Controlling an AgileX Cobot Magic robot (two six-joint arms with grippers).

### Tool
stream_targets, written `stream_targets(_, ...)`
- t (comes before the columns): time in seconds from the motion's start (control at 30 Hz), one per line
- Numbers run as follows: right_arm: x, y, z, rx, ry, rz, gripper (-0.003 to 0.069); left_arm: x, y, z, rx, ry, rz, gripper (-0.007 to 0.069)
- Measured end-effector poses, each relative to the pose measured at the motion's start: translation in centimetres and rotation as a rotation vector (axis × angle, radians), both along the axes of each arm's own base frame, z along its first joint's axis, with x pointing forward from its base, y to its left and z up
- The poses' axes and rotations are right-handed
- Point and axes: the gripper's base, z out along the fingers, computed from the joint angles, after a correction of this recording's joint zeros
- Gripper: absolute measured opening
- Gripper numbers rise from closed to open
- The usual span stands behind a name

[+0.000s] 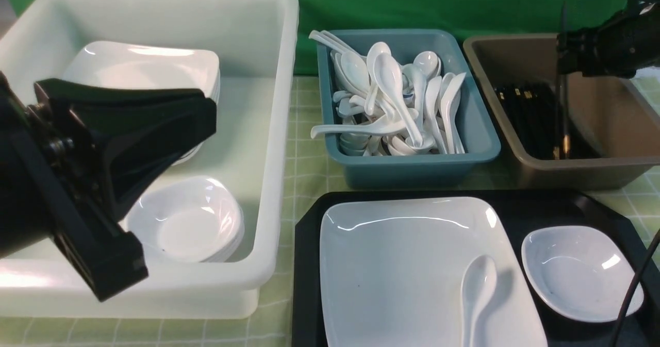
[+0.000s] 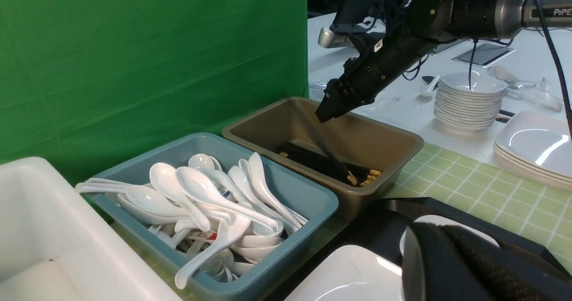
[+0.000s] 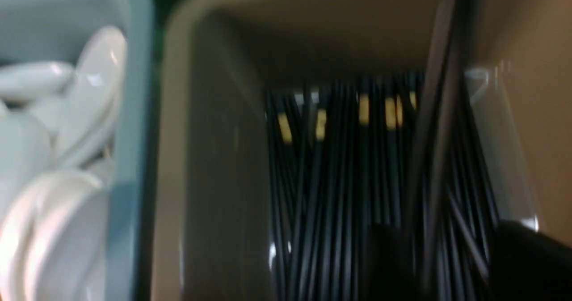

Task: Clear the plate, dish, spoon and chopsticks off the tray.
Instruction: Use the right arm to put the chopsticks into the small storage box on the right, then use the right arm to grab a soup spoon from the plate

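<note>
Slanting right arm (image 1: 619, 43), chopsticks' (image 1: 563, 104) ends in bin (image 1: 577, 174)

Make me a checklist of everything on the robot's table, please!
Surface: green checked cloth, black tray on it.
Job's things: plate and dish on tray; spoon on plate; chopsticks in brown bin.
Clutter: white tub of stacked plates, blue bin of spare spoons.
Claws: left claw shut, empty; right claw open around chopsticks.
Cables: black cable past the tray's right corner.
Surroundings: green backdrop; stacked dishes on a white table behind.
</note>
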Motion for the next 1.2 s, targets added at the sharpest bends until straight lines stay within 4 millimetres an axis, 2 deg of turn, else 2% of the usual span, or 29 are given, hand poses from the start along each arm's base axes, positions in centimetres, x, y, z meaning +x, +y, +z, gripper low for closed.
stream_targets(0.07, -0.7, 0.1, 0.9, -0.008, 0.025, 0.016, 0.0496, 0.0, 0.0, 0.0, 0.008, -0.004, 0.0, 0.0022)
stream_targets(0.1, -1.2, 0.2, 1.7, -0.01, 0.036, 0.026, 0.0491, 0.0, 0.0, -0.1, 0.017, -0.007, 0.0, 0.0022)
stream_targets(0.23, -4.7, 1.8, 5.8, -0.032, 0.108, 0.108, 0.0367, -0.1, 0.0, -0.4, 0.075, -0.007, -0.016, 0.0022)
stream_targets(0.27, -5.0, 2.2, 5.9, -0.031, 0.122, 0.121, 0.0361, -0.1, 0.0, -0.5, 0.078, -0.006, -0.017, 0.0022)
stream_targets(0.3, -5.9, 2.8, 6.6, -0.033, 0.134, 0.139, 0.0339, -0.1, 0.0, -0.5, 0.089, -0.004, -0.021, 0.0022)
stream_targets(0.33, -8.1, 4.9, 7.4, -0.035, 0.187, 0.19, 0.0316, -0.2, -0.1, -0.8, 0.114, 0.01, -0.035, 0.0022)
stream_targets(0.37, -9.7, 6.4, 7.4, -0.044, 0.231, 0.222, 0.031, -0.3, -0.1, -0.9, 0.126, 0.017, -0.041, 0.0022)
stream_targets(0.4, -11.0, 7.9, 7.1, -0.066, 0.268, 0.26, 0.0309, -0.3, -0.1, -1.0, 0.137, 0.018, -0.044, 0.0022)
stream_targets(0.43, -11.7, 8.6, 6.8, -0.07, 0.293, 0.266, 0.0309, -0.3, -0.1, -1.0, 0.142, 0.018, -0.045, 0.0022)
stream_targets(0.47, -14.3, 10.8, 5.2, -0.095, 0.377, 0.292, 0.0316, -0.3, -0.1, -1.1, 0.161, 0.012, -0.045, 0.0022)
stream_targets(0.53, -18.0, 13.2, 2.2, -0.112, 0.475, 0.296, 0.0342, -0.3, 0.0, -1.2, 0.178, 0.006, -0.044, 0.0022)
stream_targets(0.6, -21.0, 15.1, -0.7, -0.103, 0.513, 0.273, 0.039, -0.3, 0.0, -1.2, 0.184, 0.006, -0.046, 0.0022)
stream_targets(0.67, -23.0, 16.7, -3.5, -0.069, 0.508, 0.229, 0.0439, -0.3, 0.0, -1.3, 0.186, 0.012, -0.049, 0.0022)
stream_targets(0.73, -23.5, 17.1, -4.4, -0.06, 0.506, 0.22, 0.0458, -0.3, 0.0, -1.3, 0.186, 0.015, -0.05, 0.0022)
stream_targets(0.8, -23.9, 17.5, -6.5, -0.042, 0.518, 0.174, 0.0478, -0.4, -0.1, -1.3, 0.181, 0.021, -0.053, 0.0022)
stream_targets(0.93, -23.1, 18.0, -9.4, -0.05, 0.531, 0.14, 0.0484, -0.4, -0.1, -1.3, 0.177, 0.023, -0.054, 0.0022)
stream_targets(1.07, -22.1, 18.5, -10.1, -0.039, 0.492, 0.138, 0.0474, -0.4, -0.1, -1.3, 0.177, 0.023, -0.054, 0.0022)
stream_targets(1.2, -21.9, 18.6, -10.2, -0.049, 0.466, 0.169, 0.039, -0.4, -0.1, -1.3, 0.177, 0.024, -0.054, 0.0022)
